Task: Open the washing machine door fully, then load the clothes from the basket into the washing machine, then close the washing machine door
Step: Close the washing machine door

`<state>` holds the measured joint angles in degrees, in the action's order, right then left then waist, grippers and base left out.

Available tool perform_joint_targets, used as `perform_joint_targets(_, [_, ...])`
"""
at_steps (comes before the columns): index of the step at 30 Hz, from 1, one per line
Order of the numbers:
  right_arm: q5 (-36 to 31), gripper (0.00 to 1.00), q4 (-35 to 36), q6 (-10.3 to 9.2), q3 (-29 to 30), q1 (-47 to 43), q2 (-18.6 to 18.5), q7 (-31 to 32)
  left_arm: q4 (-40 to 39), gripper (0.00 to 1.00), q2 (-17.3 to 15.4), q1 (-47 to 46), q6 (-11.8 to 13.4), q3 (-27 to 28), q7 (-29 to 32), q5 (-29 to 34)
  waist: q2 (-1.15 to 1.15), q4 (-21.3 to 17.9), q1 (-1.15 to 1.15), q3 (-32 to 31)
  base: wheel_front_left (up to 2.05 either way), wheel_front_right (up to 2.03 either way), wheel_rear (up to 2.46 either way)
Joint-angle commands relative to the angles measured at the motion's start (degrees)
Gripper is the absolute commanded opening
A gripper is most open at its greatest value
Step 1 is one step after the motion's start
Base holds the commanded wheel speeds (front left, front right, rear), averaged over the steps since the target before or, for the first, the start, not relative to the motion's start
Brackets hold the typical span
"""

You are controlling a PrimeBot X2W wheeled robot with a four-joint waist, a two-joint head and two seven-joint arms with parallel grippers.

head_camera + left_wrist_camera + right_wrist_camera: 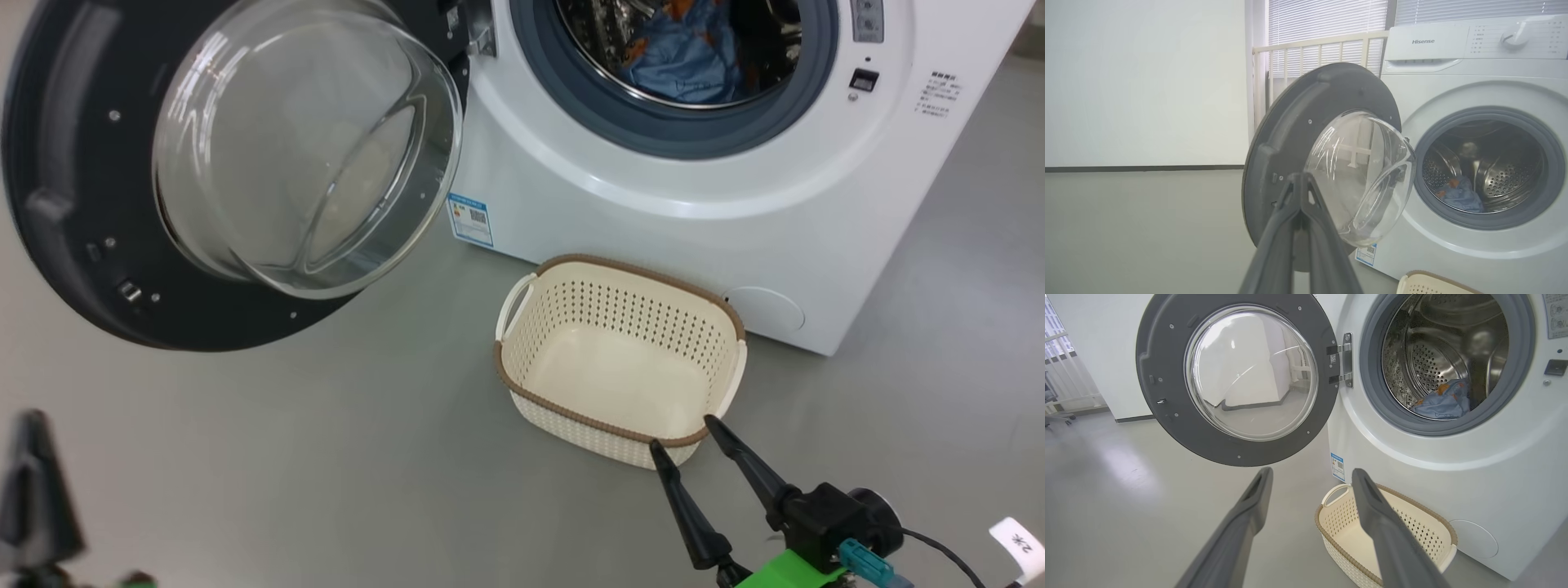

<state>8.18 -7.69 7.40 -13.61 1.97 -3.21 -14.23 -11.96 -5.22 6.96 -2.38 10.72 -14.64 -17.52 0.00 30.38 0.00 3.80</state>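
- Washing machine (735, 204): white front loader, drum (1433, 355) mouth uncovered.
- Washing machine door (73, 204): stands wide open on its hinge, to the robot's left of the drum mouth, glass bowl facing outward.
- Clothes (686, 57): blue bundle lying low inside the machine's drum.
- Basket (620, 269): on the floor (326, 449) just in front of the machine, below the drum mouth, its cream bottom bare.
- Left gripper (1300, 179): clenched, fingers pressed together on nothing, in the air before the open door, apart from it.
- Right gripper (681, 433): released, fingers spread, grasping nothing, tips over the basket rim farthest from the machine.
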Motion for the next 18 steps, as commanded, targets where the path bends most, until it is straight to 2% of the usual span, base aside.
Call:
perform_joint_targets(1, [-1.4, 1.0, 2.4, 0.09, -0.4, -0.2, 0.2, 0.1, -1.1, 0.0, -2.5, -4.8, -0.5, 4.1, -0.4, -1.9, 0.0, -0.1, 0.0, 2.0, 0.0, 0.0, 0.0])
perform_joint_targets(4, [-2.8, 1.0, 4.3, 0.09, 0.9, -1.4, -0.1, 1.1, 1.6, 0.0, -5.9, -10.1, -1.4, 7.9, -0.3, -5.5, 0.0, -0.4, 0.0, 3.7, 0.0, 0.0, 0.0])
perform_joint_targets(12, [-4.8, 1.0, 9.9, 0.09, 2.3, -1.3, -2.0, 4.0, 13.9, 0.0, -16.3, -26.1, -1.8, 18.7, 2.9, -17.0, 0.0, -4.6, 0.0, 9.6, 0.0, 0.0, 0.0])
perform_joint_targets(13, [-4.9, 1.0, 10.4, 0.09, 2.5, -1.2, -2.2, 4.3, 15.8, 0.0, -17.8, -27.9, -1.9, 19.4, 3.6, -18.0, 0.0, -5.1, 0.0, 10.2, 0.0, 0.0, 0.0])
perform_joint_targets(14, [-4.9, 1.0, 10.4, 0.09, 2.5, -1.2, -2.2, 4.3, 15.8, 0.0, -17.8, -27.9, -1.9, 19.4, 3.6, -18.0, 0.0, -5.1, 0.0, 10.2, 0.0, 0.0, 0.0])
perform_joint_targets(18, [-4.7, 1.0, 12.1, 0.09, 2.6, -0.7, -2.9, 5.1, 24.0, 0.0, -23.4, -34.8, -2.1, 22.0, 6.2, -21.7, 0.0, -6.9, 0.0, 12.3, 0.0, 0.0, 0.0])
